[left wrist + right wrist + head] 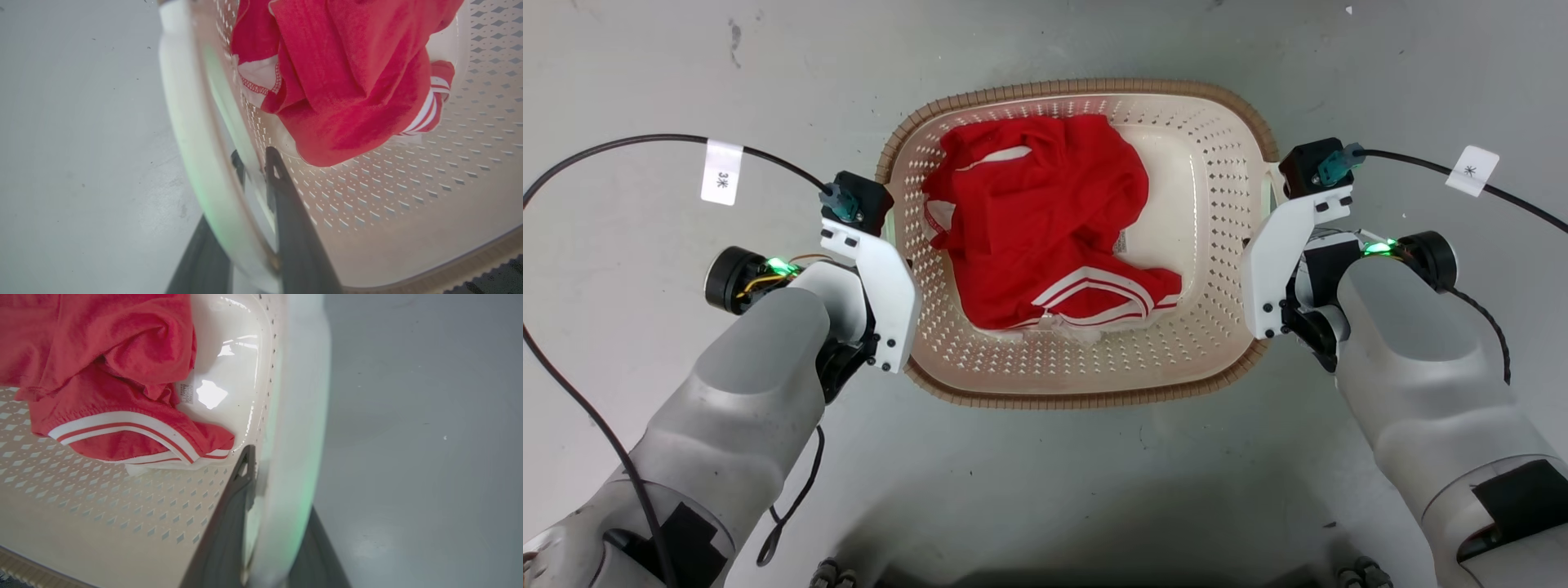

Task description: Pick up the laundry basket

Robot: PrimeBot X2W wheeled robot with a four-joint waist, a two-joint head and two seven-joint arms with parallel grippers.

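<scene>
The laundry basket (pixel 1217 204) is cream with perforated walls and a brown woven-look rim, and it lies on the grey floor between my two arms. A red garment (pixel 1037 220) with white stripes is in it. My left gripper (pixel 253 163) straddles the white left handle (pixel 184 122), one dark finger (pixel 286 212) inside the wall and one outside, shut on it. My right gripper (pixel 265 465) clamps the white right handle (pixel 298 416) the same way, its inner finger (pixel 233 506) against the wall. In the head view the wrist mounts hide both sets of fingers.
Bare grey floor (pixel 1045 490) surrounds the basket. Black cables with white tags (pixel 721 171) (pixel 1470 170) arc out from both wrists. My base's wheels (pixel 833 576) show at the bottom edge.
</scene>
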